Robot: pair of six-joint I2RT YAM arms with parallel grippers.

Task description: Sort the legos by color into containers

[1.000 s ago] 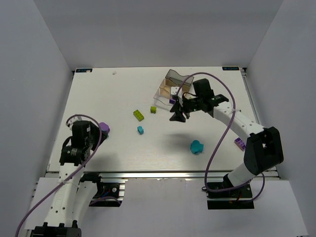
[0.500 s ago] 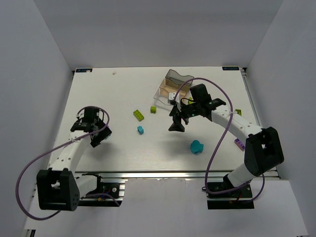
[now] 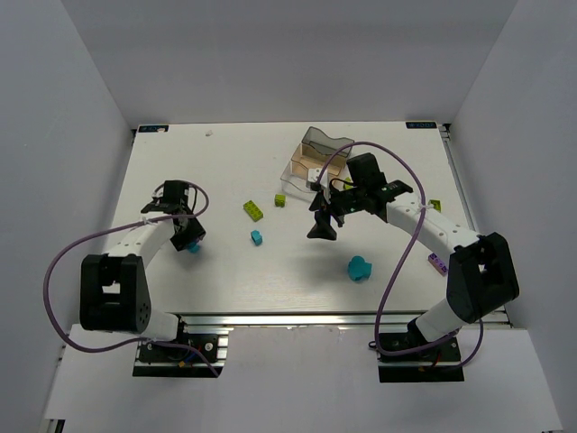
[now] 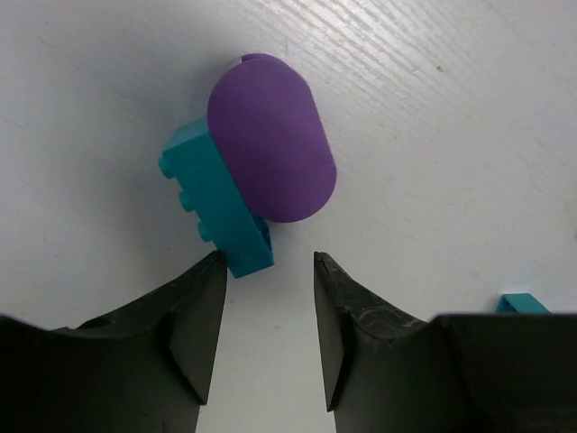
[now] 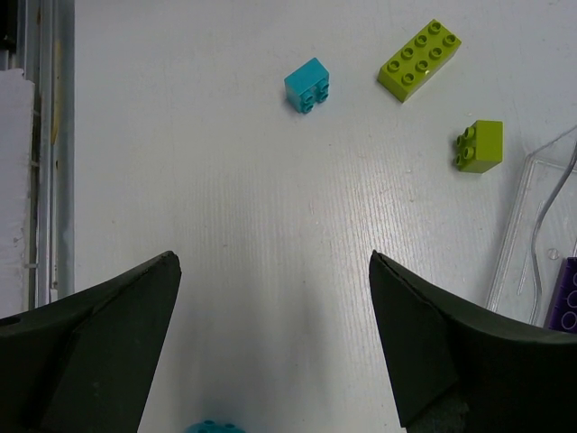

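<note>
My left gripper (image 4: 270,280) is open, with bare table between its fingers. Its tips stop just short of a purple rounded lego (image 4: 270,135) that leans against a cyan lego (image 4: 212,203). From above, only that cyan lego (image 3: 192,244) shows beside the left gripper (image 3: 186,233). My right gripper (image 5: 272,262) hangs wide open and empty over the table's middle (image 3: 323,223). Ahead of it lie a small cyan lego (image 5: 306,85), a long lime lego (image 5: 419,59) and a small lime lego (image 5: 479,146). The clear divided container (image 3: 315,155) stands behind it, with a purple lego (image 5: 566,298) inside.
A larger cyan lego (image 3: 360,268) lies in front of the right gripper. A purple lego (image 3: 439,262) and a lime one (image 3: 435,205) sit near the right edge, by the right arm. The right arm's purple cable loops above the table.
The left arm lowered and turned its gripper over the table and now points at the purple and cyan legos. The right gripper opened wide and drew slightly away from the container.
</note>
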